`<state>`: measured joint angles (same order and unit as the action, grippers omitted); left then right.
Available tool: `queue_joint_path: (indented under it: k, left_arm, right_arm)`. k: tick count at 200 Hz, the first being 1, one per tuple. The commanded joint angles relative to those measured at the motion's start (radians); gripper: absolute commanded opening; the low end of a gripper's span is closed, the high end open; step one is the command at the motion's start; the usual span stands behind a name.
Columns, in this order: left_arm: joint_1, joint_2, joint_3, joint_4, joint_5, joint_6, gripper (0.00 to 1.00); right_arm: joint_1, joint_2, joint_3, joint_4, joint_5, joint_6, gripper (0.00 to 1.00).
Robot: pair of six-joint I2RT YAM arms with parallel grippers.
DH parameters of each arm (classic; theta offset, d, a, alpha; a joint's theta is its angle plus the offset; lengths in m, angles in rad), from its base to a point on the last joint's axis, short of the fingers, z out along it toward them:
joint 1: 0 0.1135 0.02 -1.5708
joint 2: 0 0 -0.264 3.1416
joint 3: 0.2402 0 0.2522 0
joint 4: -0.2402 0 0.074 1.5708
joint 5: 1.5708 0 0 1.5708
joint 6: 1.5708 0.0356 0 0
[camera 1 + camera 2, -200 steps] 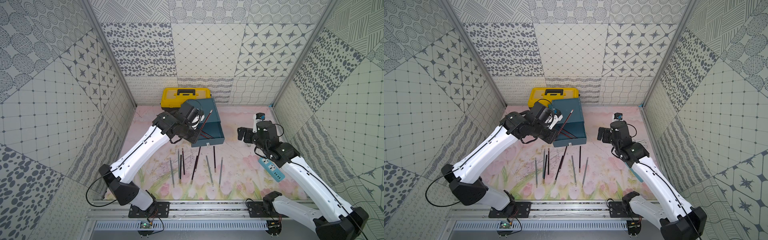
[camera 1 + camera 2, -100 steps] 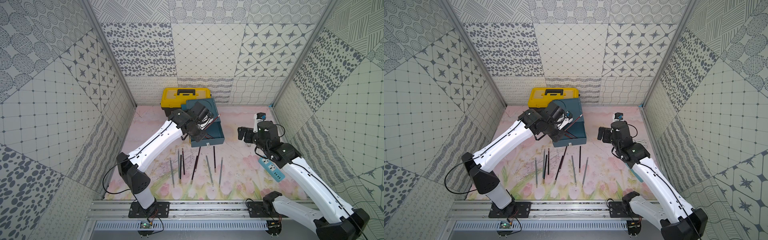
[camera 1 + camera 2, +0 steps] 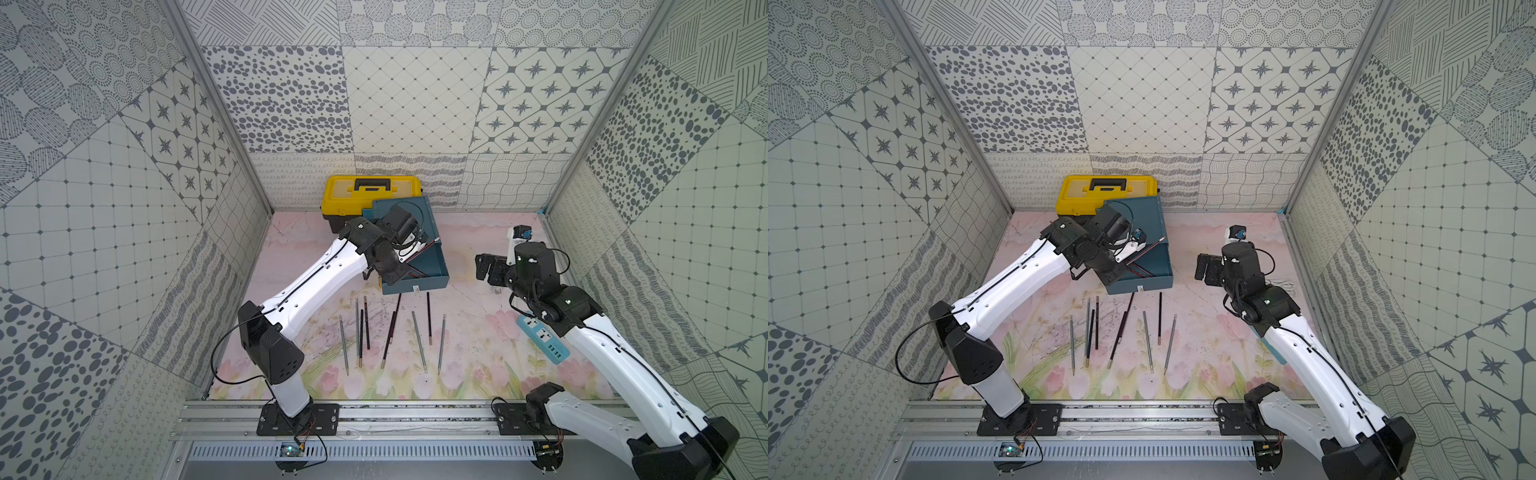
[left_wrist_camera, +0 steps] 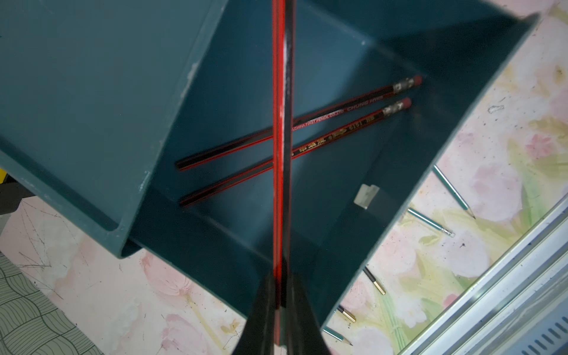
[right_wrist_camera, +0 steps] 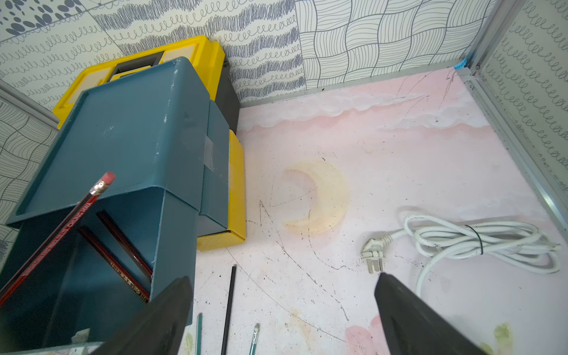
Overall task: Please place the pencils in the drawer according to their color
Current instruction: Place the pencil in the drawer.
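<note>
Starting near the middle, towards twelve o'clock on the mat (image 3: 478, 353): clamps the left gripper (image 4: 280, 282) tight on a dark red pencil (image 4: 281, 138), well down from the eraser end, with that end tipped up toward two o'clock. Hangs it slantwise over the open top drawer (image 3: 436, 282) of the teal cabinet (image 5: 132, 132), up at twelve o'clock and just in front of the yellow toolbox (image 3: 370, 192). Shows two more striped red pencils (image 4: 307, 123) lying side by side on the drawer floor. Looks like the right colour for this compartment, then.

Moving on, to six o'clock of the cabinet: leaves eight or so loose pencils (image 3: 419, 340) flat on the mat, silver-grey, black and dark red, roughly parallel, a few close together. Weighs next to nothing, surely. Feels stiff, probably slick with lacquer, ready to roll, brittle at the lead. Calls for a pinch across the shaft near mid-length to avoid swinging, at a spot clear of neighbours.

Over at three o'clock: holds nothing in the right gripper (image 5: 282, 276), with jaws spread wide, hovering above bare mat near a coiled white cable (image 5: 476, 239).
</note>
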<state>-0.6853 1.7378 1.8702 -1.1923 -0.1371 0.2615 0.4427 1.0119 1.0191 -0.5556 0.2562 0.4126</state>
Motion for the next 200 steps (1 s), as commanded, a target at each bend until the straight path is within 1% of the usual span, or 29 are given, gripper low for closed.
queue_joint_path:
  k: [1,51,157,164,175,188,194,200]
  left_arm:
    - [0.005,0.008,0.004,-0.050,0.009,0.068,0.00]
    - [0.006,0.014,-0.003,-0.050,0.014,0.089,0.00]
    - [0.005,0.036,0.003,-0.042,0.012,0.035,0.00]
    - [0.005,0.035,0.003,-0.040,0.007,0.031,0.03]
    - [0.005,0.034,0.005,-0.038,0.005,0.030,0.03]
    - [0.004,0.032,0.010,-0.038,0.004,0.026,0.07]
    - [0.005,0.031,0.012,-0.038,0.005,0.026,0.09]
    - [0.004,0.031,0.015,-0.038,0.006,0.023,0.14]
  right_arm:
    - [-0.002,-0.027,-0.006,0.047,0.012,0.012,0.99]
    - [-0.002,-0.026,-0.004,0.047,0.015,0.014,0.99]
    - [-0.002,-0.023,-0.004,0.049,0.018,0.016,0.99]
    - [-0.002,-0.024,-0.005,0.049,0.017,0.016,0.99]
    - [-0.002,-0.024,-0.005,0.049,0.017,0.016,0.99]
    - [-0.002,-0.024,-0.005,0.049,0.017,0.015,0.99]
    - [-0.002,-0.025,-0.005,0.049,0.017,0.015,0.99]
    - [-0.002,-0.025,-0.004,0.049,0.017,0.015,0.99]
